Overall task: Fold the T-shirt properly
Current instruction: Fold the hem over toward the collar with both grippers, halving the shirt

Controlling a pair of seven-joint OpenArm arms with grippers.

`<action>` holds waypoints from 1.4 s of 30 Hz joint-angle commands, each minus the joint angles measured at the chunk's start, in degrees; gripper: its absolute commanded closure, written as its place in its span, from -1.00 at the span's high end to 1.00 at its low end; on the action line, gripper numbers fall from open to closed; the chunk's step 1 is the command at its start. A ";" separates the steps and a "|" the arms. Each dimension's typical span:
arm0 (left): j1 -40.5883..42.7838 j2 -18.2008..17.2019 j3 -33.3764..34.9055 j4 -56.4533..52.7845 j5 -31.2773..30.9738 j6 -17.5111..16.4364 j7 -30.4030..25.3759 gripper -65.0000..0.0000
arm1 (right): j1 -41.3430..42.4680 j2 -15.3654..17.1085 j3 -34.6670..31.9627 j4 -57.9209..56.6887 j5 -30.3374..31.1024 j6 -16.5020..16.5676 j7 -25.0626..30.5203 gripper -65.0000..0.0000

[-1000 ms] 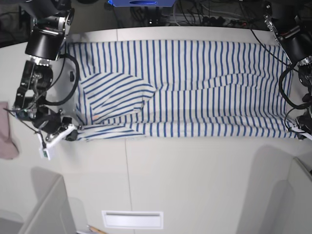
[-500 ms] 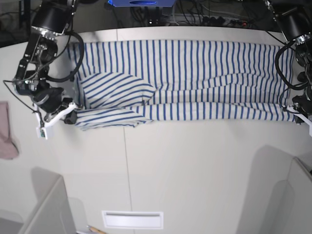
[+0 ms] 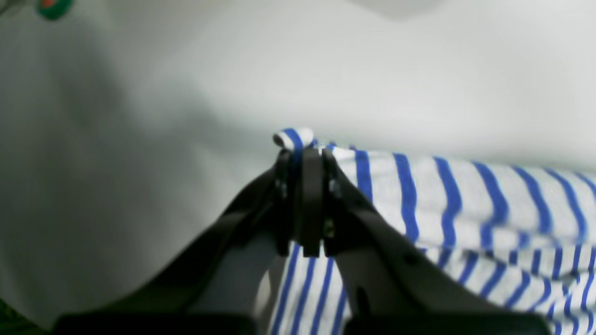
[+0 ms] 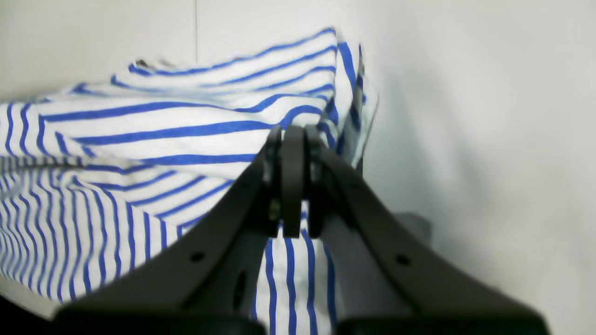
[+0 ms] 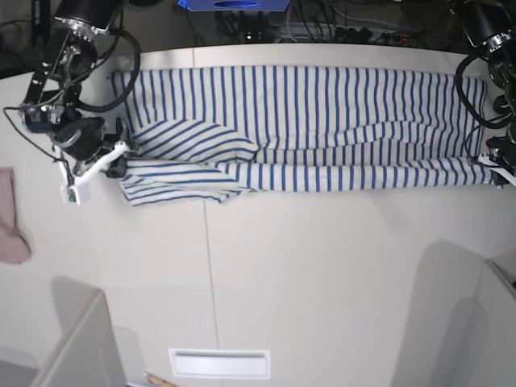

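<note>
Because each corner of the near hem is pinched, right gripper [image 5: 121,165] and left gripper [image 5: 493,164] clamped on it, the T-shirt [image 5: 322,121] along the tabletop's far edge can fold lengthwise evenly.

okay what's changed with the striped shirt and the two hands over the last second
Both hands, the right hand and the left hand, have carried the near edge of the T-shirt away from the camera, folding it over the rest. Each stayed shut on its corner. The far edge and the pink cloth stayed put.
</note>
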 commanded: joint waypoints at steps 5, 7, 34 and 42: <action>1.80 -1.19 -0.43 3.54 0.25 0.34 -1.01 -1.00 | -2.94 -1.41 0.18 3.60 0.49 0.08 0.25 -1.00; 1.88 -1.19 -0.60 4.42 0.25 0.34 -0.75 -1.00 | -4.43 -1.58 0.18 4.92 0.49 0.08 0.25 -1.00; 10.41 -1.98 -0.78 8.73 0.78 0.34 -0.66 -1.00 | -10.50 1.67 0.18 5.45 5.77 0.08 0.17 -1.00; 11.11 -2.33 -0.78 8.82 2.89 0.34 -0.66 -1.00 | -10.85 1.67 0.18 5.45 5.77 0.08 -2.03 -1.00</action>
